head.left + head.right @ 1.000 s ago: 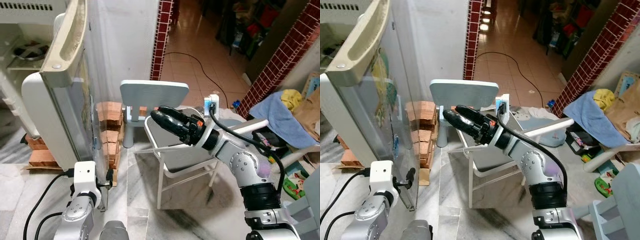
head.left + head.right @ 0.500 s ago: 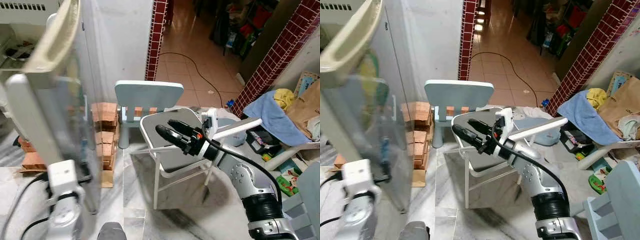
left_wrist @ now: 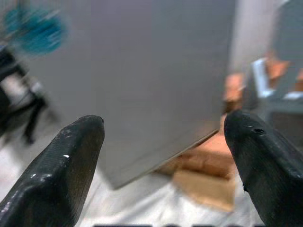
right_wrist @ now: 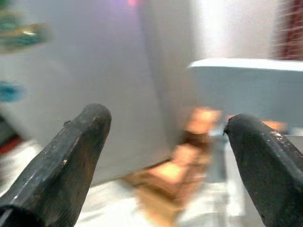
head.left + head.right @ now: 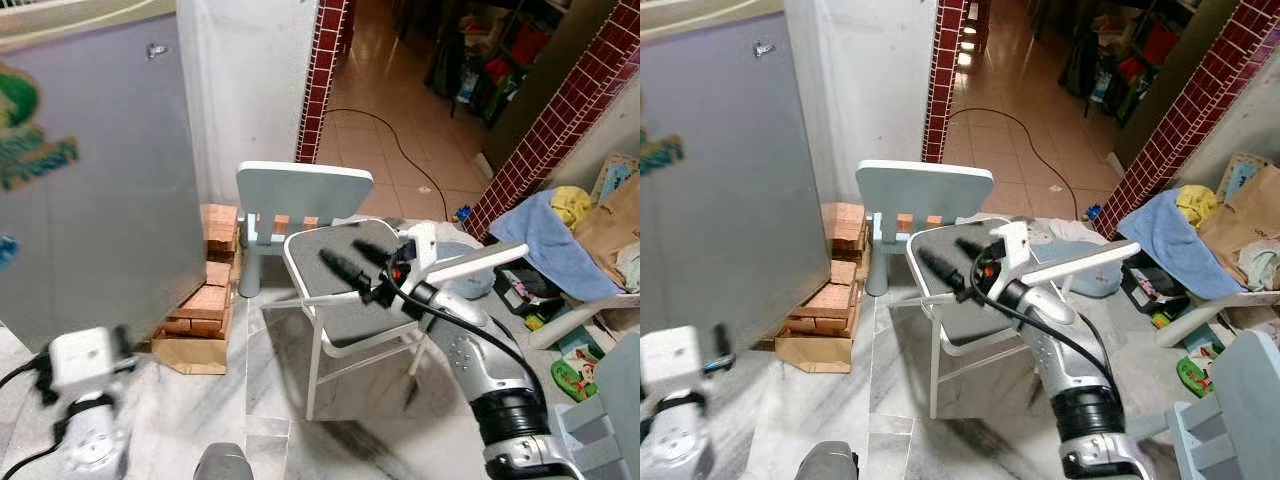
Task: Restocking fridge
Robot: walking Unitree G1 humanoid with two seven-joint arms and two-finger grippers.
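Grey flat-faced fridge door takes up the robot's left side, face toward the camera, looks partly open. It has a green and teal printed sticker near its left edge; lettering too blurred to read, maybe ends in "resh", can't confirm. A second blue mark lower on the door is also unreadable. Small metal fitting near the door's top corner.

Left gripper: two black fingers spread wide apart, nothing between them, touching nothing. It faces the grey door from close by. In the head views the left arm's white wrist block sits low on the left, motion-blurred.

Right gripper: black fingers parted, empty, held out above the grey seat of the white metal-framed folding chair, not touching it. In the right wrist view the fingers are well apart, pointing toward the door and the stack of orange bricks.

The bricks sit on a flattened brown cardboard piece at the door's lower right corner. Pale blue plastic child's chair stands just beyond the folding chair, against the white wall. Black cable runs across the orange tiled floor behind. Blue cloth lies far right. No restock item visible in either gripper.
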